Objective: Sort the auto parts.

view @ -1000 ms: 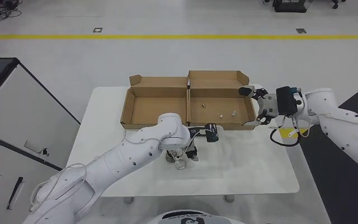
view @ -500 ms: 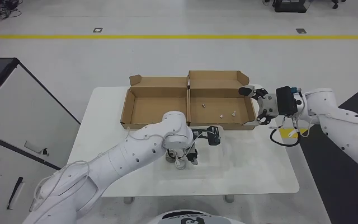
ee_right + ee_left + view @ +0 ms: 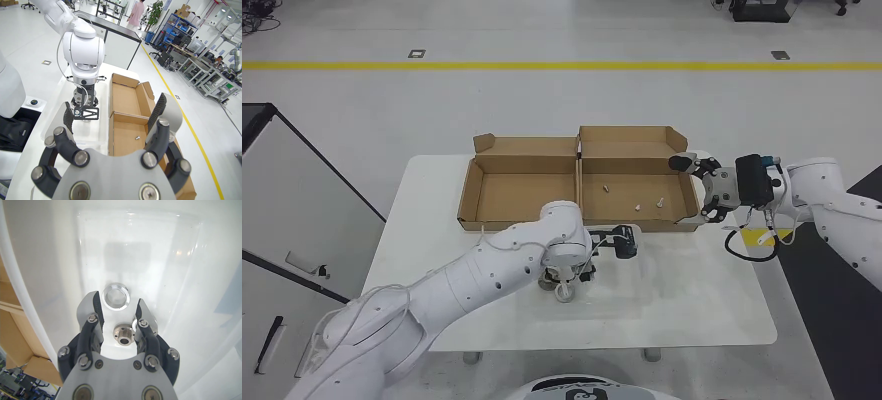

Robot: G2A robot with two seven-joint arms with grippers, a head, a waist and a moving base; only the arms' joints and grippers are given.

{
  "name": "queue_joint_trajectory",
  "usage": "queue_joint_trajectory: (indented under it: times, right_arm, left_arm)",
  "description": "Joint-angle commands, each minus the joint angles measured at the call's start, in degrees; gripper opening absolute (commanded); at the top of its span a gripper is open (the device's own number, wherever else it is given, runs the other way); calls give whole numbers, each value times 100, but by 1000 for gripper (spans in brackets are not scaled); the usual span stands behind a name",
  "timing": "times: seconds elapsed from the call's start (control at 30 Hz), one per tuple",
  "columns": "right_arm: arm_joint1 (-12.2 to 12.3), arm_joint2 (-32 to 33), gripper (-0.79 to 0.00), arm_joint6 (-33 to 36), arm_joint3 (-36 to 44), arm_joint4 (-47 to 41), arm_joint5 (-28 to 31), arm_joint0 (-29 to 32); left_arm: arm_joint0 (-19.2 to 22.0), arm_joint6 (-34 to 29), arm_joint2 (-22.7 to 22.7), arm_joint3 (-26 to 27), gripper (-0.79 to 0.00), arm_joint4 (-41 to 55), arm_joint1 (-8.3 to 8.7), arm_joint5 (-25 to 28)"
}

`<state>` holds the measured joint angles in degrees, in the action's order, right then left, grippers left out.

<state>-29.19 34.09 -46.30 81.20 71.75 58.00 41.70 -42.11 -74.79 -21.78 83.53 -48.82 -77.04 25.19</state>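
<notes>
Change: our left arm has edged sideways over the tray (image 3: 189, 275).
Left gripper (image 3: 117, 298): spread, empty, low inside the tray.
Parts: 1 ring (image 3: 127, 295), 1 hub (image 3: 122, 335), 1 half-hidden part on the tray floor.
Right gripper (image 3: 114, 99): spread, empty, far from the tray.
Meaning: we are probably aligning a pick.

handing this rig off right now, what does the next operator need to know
Left gripper: open, nothing gripped, low inside the clear tray, fingertips either side of a metal ring.
Right gripper: open and empty, held at the outer end of the right cardboard box.
The tray also holds a flanged hub and a third part, half hidden behind a finger.
Done: three small parts lie in the right cardboard box.
Left: the tray's three parts are not yet sorted; the ring looks like the next pick.
</notes>
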Motion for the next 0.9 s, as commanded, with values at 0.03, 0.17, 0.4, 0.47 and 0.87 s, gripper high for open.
queue_joint_trajectory:
  times: [0.03,0.17,0.4,0.47,0.87]
  right_arm:
    - [0,0,0,0,-1,0,0,0]
    - [0,0,0,0,-1,0,0,0]
    - [0,0,0,0,-1,0,0,0]
    - [0,0,0,0,-1,0,0,0]
    - [0,0,0,0,-1,0,0,0]
  left_arm:
    - [-4,13,-25,-17,-400,-60,1,-42]
    - [-31,139,-44,-41,-406,-231,-1,-115]
    - [-79,365,-29,-297,-434,-388,-39,-102]
    - [-75,394,-41,-365,-434,-359,-52,-74]
    - [-48,384,5,-602,-536,-446,-155,-72]
